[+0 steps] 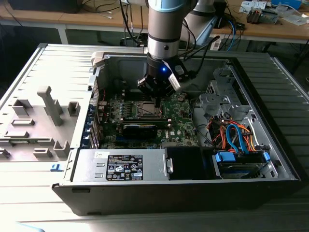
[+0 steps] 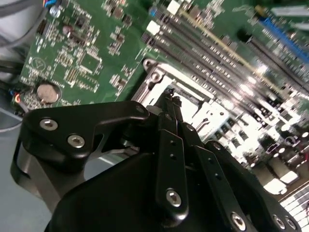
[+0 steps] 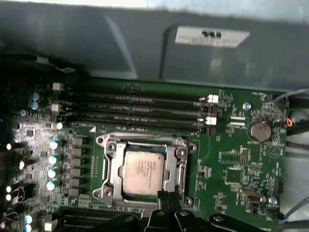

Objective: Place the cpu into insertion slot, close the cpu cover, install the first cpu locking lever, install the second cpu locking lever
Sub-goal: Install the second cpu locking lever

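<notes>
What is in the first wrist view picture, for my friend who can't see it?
A silvery square cpu sits in the insertion slot on a green circuit board, framed by the metal cpu cover. The black end effector reaches the socket's near edge.

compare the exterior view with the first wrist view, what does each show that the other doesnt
Exterior view alone: the open computer case on the bench, the grey power supply box, the orange and blue cables and the arm reaching in from above.

First wrist view alone: the round coin battery and a close look at the cpu lying inside the insertion slot.

Both: the green board and the gripper poised at the socket's edge.
</notes>
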`<state>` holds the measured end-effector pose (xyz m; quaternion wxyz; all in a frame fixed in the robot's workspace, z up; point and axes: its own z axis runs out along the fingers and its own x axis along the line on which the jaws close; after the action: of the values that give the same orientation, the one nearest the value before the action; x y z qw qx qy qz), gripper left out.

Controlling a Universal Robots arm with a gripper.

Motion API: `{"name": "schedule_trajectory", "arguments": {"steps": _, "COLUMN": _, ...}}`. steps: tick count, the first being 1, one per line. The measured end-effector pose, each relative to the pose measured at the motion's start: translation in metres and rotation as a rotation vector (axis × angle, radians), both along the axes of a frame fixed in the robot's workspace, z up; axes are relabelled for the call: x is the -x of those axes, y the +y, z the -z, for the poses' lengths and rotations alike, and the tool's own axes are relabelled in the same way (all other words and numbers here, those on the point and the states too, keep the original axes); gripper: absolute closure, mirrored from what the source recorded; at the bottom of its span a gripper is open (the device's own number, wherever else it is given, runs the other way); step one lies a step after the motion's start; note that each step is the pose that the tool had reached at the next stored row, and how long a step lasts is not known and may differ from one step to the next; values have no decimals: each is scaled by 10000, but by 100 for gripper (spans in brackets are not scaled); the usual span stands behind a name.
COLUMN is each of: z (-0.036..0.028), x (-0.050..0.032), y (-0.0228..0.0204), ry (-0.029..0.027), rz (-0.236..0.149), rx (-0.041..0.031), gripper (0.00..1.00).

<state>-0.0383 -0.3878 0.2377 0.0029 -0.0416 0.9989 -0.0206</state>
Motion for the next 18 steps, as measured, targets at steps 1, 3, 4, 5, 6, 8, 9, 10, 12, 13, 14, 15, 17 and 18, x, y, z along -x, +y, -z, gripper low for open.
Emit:
{"name": "schedule_trajectory", "arguments": {"steps": 1, "z": 1, "x": 0, "y": -28, "ry": 0, "rz": 0, "rx": -1, "gripper": 89}}
{"name": "schedule_trajectory", "arguments": {"steps": 3, "z": 3, "x": 0, "y": -117, "ry": -2, "rz": 0, "rx": -5, "gripper": 89}}
{"name": "schedule_trajectory", "arguments": {"steps": 4, "z": 2, "x": 0, "y": -146, "ry": 0, "rz": 0, "rx": -21, "gripper": 89}}
{"name": "schedule_trajectory", "arguments": {"steps": 5, "z": 3, "x": 0, "y": -165, "ry": 0, "rz": -1, "rx": -42, "gripper": 89}}
{"name": "schedule_trajectory", "arguments": {"steps": 6, "z": 5, "x": 0, "y": -196, "ry": -1, "rz": -1, "rx": -121, "gripper": 89}}
{"name": "schedule_trajectory", "arguments": {"steps": 8, "z": 6, "x": 0, "y": -238, "ry": 0, "rz": -1, "rx": -226, "gripper": 89}}
{"name": "schedule_trajectory", "arguments": {"steps": 9, "z": 8, "x": 0, "y": -260, "ry": 0, "rz": -1, "rx": -298, "gripper": 89}}
{"name": "schedule_trajectory", "arguments": {"steps": 10, "z": 13, "x": 0, "y": -280, "ry": -1, "rz": 0, "rx": -409, "gripper": 89}}
{"name": "schedule_trajectory", "arguments": {"steps": 12, "z": 26, "x": 0, "y": -301, "ry": -1, "rz": 0, "rx": -592, "gripper": 89}}
{"name": "schedule_trajectory", "arguments": {"steps": 13, "z": 36, "x": 0, "y": -310, "ry": 0, "rz": -1, "rx": -673, "gripper": 89}}
{"name": "schedule_trajectory", "arguments": {"steps": 14, "z": 44, "x": 0, "y": -316, "ry": 0, "rz": -1, "rx": -699, "gripper": 89}}
{"name": "schedule_trajectory", "arguments": {"steps": 15, "z": 53, "x": 1, "y": -323, "ry": 0, "rz": -1, "rx": -720, "gripper": 89}}
{"name": "schedule_trajectory", "arguments": {"steps": 17, "z": 84, "x": 9, "y": -334, "ry": -1, "rz": 1, "rx": -747, "gripper": 89}}
{"name": "schedule_trajectory", "arguments": {"steps": 18, "z": 99, "x": 18, "y": -334, "ry": 0, "rz": 1, "rx": -748, "gripper": 89}}
